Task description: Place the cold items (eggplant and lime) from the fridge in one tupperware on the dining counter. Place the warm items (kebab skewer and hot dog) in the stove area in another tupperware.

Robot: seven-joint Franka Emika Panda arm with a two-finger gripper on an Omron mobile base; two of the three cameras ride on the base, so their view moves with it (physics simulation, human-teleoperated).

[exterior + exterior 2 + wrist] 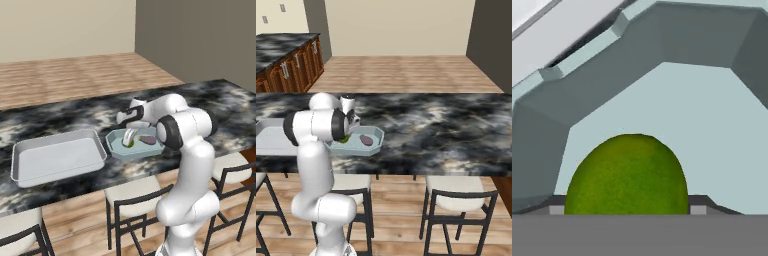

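Hand view showed the lime (627, 175) at six o'clock between spread jaws, inside the tupperware (712, 130).

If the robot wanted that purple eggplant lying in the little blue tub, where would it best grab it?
Probably across the middle of the eggplant, coming straight down from above. It lies flat and low on the floor of the tub, whose raised walls block a sideways approach, and the lime sits close beside it.

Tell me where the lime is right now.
The lime sits inside the small pale-blue tupperware on the dining counter, under the gripper, left of the eggplant in the left base view.
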